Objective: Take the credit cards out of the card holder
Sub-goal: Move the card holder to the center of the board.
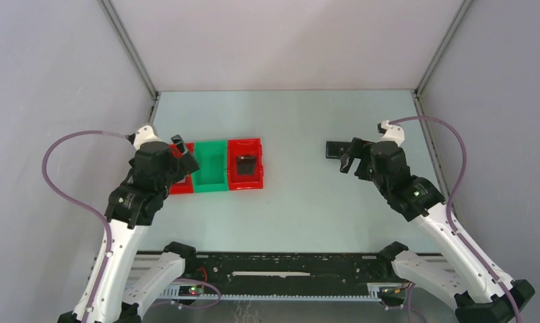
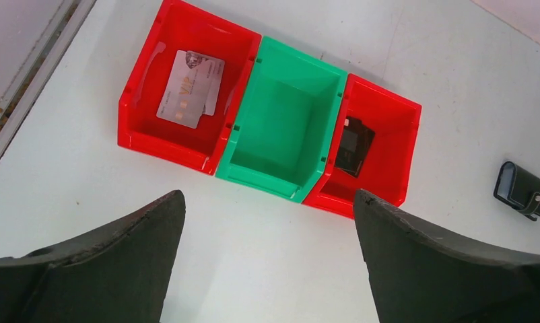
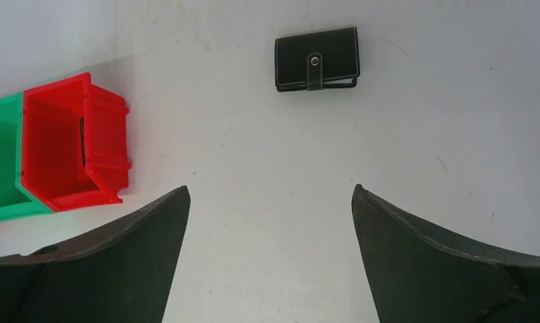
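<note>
left tool [image 2: 267, 202] hangs wide open and empty over the counter [image 2: 72, 175]. just beyond, at its 12 o'clock, three trays stand touching in a row: a left red tray [image 2: 139, 101] with two overlapping credit cards [image 2: 186, 91], a green tray [image 2: 281, 128], and a right red tray [image 2: 392, 134] with flat black cards [image 2: 353, 146]. right tool [image 3: 268, 195] is spread wide too, gripping nothing. the card holder [image 3: 317, 59] lies folded shut, tab snapped, at its 12 o'clock, with only counter between them.

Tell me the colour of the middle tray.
The middle tray is green; the left wrist view shows it best.
</note>
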### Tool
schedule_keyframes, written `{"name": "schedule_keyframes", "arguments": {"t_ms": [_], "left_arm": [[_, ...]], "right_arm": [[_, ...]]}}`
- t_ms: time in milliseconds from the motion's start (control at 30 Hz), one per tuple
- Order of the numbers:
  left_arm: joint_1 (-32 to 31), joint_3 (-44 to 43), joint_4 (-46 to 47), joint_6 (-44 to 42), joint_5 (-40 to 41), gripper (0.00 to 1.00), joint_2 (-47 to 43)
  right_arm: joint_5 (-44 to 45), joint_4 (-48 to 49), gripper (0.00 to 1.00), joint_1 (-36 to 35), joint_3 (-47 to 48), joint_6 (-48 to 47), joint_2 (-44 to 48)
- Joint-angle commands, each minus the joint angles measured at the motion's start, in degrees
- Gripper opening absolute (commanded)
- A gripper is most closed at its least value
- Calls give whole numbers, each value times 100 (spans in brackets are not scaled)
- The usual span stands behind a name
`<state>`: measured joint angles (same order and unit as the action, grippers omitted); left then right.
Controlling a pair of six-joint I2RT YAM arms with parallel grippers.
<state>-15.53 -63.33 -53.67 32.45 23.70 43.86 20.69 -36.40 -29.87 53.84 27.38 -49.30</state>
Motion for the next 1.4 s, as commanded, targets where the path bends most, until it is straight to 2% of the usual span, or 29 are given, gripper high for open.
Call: {"name": "schedule_keyframes", "arguments": {"t_ms": [0, 233, 433, 533, 667, 800, 900, 1100, 1200, 1367], "left_arm": [[-29, 165, 373, -59, -96, 100, -171], [-29, 227, 496, -201, -559, 100, -224], [-91, 557, 1023, -398, -1754, 100, -363], [-449, 780, 1172, -279, -1880, 100, -302], [-1338, 1015, 1371, -47, -1630, 100, -11], [-2031, 1228, 1984, 328, -1940, 100, 313], [-2287, 1378, 2452, 629, -2090, 100, 353], [-2458, 1191, 2361, 580, -1953, 100, 489], [-2493, 1047, 2135, 486, -1823, 100, 494], [-2503, 991, 1983, 492, -1606, 100, 399]], "right_arm": [[86, 8, 100, 59, 46, -117, 133], [-132, 1, 100, 97, 47, -82, 129], [31, -10, 100, 104, 27, -83, 52], [236, 85, 100, 103, -76, -116, 1], [191, 214, 100, 228, -243, -46, -130], [-1499, 178, 97, 1488, -164, 403, -1030], [-2307, 439, 94, 2274, -91, 707, -1807], [-2970, 1525, 82, 2920, 187, 1132, -3343], [-3117, 2034, 80, 3104, 349, 1310, -3869], [-2886, 2149, 79, 3157, 818, 1383, -4698]]}}
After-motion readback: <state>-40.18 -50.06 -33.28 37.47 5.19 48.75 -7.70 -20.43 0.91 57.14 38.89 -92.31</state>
